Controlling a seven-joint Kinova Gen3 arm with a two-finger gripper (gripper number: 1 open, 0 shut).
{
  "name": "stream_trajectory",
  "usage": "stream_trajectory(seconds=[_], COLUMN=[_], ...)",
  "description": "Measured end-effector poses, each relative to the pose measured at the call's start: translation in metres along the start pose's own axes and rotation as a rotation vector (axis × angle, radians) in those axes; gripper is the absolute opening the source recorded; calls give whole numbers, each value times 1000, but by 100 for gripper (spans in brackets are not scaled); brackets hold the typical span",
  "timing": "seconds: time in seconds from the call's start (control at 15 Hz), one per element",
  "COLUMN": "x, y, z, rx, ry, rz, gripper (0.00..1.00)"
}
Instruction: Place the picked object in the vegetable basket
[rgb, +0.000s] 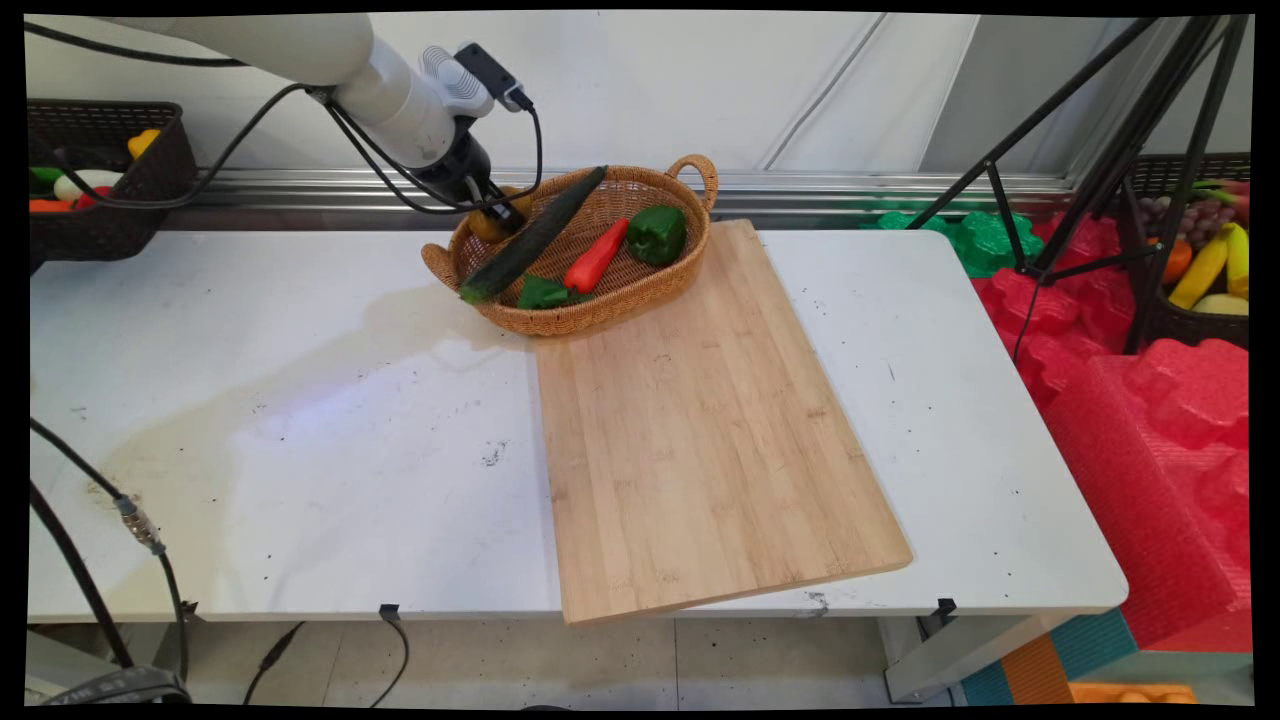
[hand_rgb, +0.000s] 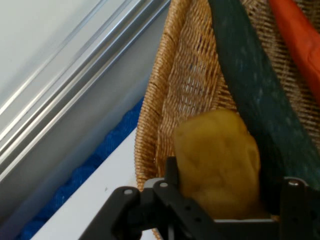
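My gripper (rgb: 500, 212) reaches down into the left end of a wicker basket (rgb: 600, 318) at the back of the white table (rgb: 250, 420). It is shut on a yellow-brown potato (rgb: 487, 226). In the hand view the potato (hand_rgb: 217, 160) sits between my fingers (hand_rgb: 171, 172), against the basket's woven wall (hand_rgb: 185, 85). A long dark cucumber (rgb: 535, 235) leans across the basket just right of the potato, its tip over the rim. A red pepper (rgb: 597, 255), a green bell pepper (rgb: 657, 233) and a smaller green vegetable (rgb: 543, 292) lie further right in the basket.
A bamboo cutting board (rgb: 700, 430) lies in front of the basket, reaching the table's near edge. A black crate of vegetables (rgb: 100, 180) stands at the back left. Right of the table are a tripod (rgb: 1100, 170), red foam (rgb: 1150, 400) and a fruit basket (rgb: 1200, 280).
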Motion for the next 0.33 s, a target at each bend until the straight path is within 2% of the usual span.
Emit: stream_trajectory(seconds=[0.07,0.13,0.33], x=[-1,-2,-4], y=[-1,-2,-4], z=[2,5,7], rx=[-3,-8,-17], ry=[-2,-3,2], rz=[-3,-7,-18], gripper=[0,100,100])
